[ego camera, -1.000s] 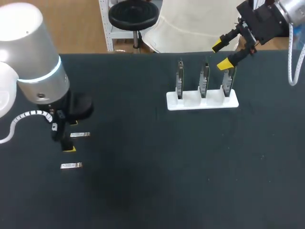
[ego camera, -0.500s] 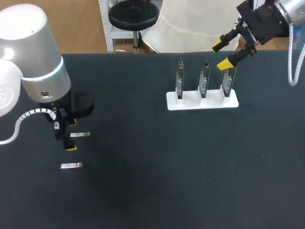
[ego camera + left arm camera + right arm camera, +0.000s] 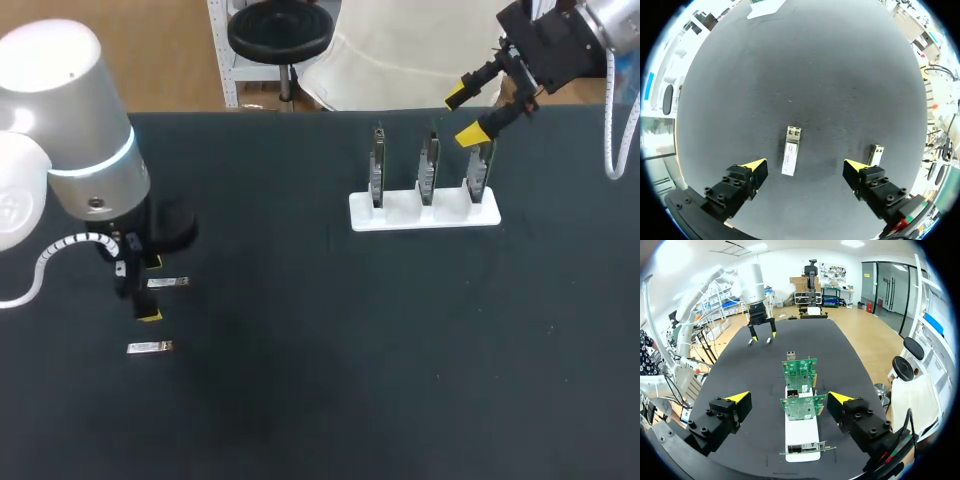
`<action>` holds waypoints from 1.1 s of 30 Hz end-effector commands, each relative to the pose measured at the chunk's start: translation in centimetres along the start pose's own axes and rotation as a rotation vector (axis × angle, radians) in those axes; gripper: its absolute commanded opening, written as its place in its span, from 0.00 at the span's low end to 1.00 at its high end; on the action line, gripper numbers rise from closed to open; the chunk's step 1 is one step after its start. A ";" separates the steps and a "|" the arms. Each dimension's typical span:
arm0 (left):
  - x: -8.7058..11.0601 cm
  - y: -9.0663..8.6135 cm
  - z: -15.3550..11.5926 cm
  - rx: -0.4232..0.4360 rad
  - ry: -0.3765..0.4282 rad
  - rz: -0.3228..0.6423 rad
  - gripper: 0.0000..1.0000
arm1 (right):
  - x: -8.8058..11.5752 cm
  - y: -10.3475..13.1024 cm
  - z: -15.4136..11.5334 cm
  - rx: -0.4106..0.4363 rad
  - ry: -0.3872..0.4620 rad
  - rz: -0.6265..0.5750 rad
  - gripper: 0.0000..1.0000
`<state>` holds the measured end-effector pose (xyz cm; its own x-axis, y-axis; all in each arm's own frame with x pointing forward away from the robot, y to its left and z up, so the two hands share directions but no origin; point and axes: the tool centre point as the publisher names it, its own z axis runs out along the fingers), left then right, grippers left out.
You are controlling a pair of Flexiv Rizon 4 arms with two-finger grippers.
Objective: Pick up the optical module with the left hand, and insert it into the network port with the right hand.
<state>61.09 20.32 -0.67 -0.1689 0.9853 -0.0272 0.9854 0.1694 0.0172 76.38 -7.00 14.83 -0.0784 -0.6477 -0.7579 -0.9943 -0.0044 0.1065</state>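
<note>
Both fingers of the left gripper [image 3: 805,167] are spread wide and pinching nothing. It hangs low over the black table [image 3: 805,65] with one optical module [image 3: 791,150] lying flat in the gap between them, touching neither finger and a bit nearer one than the other. Its long sides face the fingers, so my guess is the straddle is deliberate: close up and you'd clamp it across the narrow width. A second module [image 3: 875,154] sits just outside the other finger (close enough that I'd worry about bumping it on the way down). From the head view it's the same story, with the left gripper [image 3: 148,288] over the module [image 3: 167,283] and the spare [image 3: 150,347] just past it. Well apart, on the far side of the table, the right gripper [image 3: 788,399] is spread and empty too. It hovers above the white rack [image 3: 801,432], which holds the green circuit boards [image 3: 800,372] upright, presumably so a module can slide in. The network port itself is too small for me to make out.
</note>
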 end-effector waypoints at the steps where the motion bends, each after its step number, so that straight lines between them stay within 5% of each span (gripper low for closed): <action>1: -0.1 0.3 0.2 0.003 0.005 0.004 1.00 | 0.0 0.1 0.0 0.003 0.000 -0.001 1.00; 32: -0.4 0.3 1.1 0.037 0.015 0.024 1.00 | 0.0 0.1 0.0 0.003 0.000 -0.001 1.00; 33: -0.4 0.3 1.1 0.038 0.013 0.023 0.92 | 0.0 0.1 0.0 0.003 0.000 -0.001 1.00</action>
<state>61.14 19.94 -1.62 -0.1475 0.9890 -0.0138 0.9890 0.1473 -0.0126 76.38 -7.00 14.83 -0.0784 -0.6477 -0.7579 -0.9943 -0.0043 0.1065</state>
